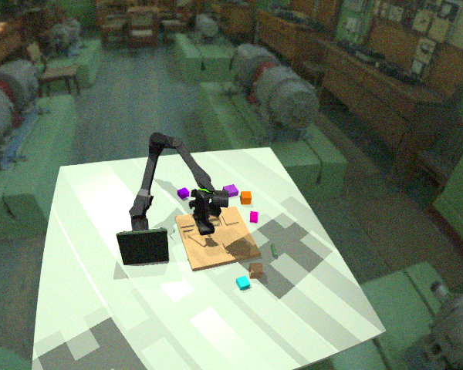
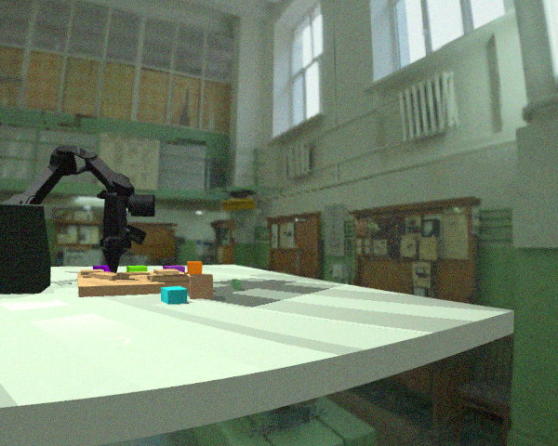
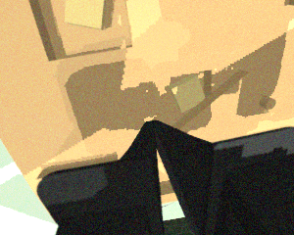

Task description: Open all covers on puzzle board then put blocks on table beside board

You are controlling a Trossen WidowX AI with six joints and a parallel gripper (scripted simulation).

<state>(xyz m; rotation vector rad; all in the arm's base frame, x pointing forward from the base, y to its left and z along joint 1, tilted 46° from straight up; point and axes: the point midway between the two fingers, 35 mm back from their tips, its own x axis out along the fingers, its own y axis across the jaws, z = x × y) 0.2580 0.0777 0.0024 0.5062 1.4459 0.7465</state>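
Inside one board well (image 3: 90,36) sits a pale block (image 3: 85,12).

Your raised covers (image 1: 230,219) (image 2: 167,274) obstruct low passage across the board (image 1: 224,260) (image 2: 120,288); 2 blocks, brown (image 1: 255,270) (image 2: 200,286) and cyan (image 1: 242,283) (image 2: 173,295), stand near its front corner.

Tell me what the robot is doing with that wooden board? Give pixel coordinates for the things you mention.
The black robot arm (image 1: 155,153) (image 2: 97,165) is reaching down over the wooden puzzle board (image 1: 200,260) (image 2: 126,289) (image 3: 10,98). Its hand (image 1: 206,231) (image 2: 113,269) (image 3: 154,124) is shut and holds nothing. The job is to open the board's covers and take out the blocks. Colored blocks, like the orange one (image 1: 245,197) (image 2: 194,267) and the cyan one (image 1: 242,283) (image 2: 173,295), sit on the table beside the board.
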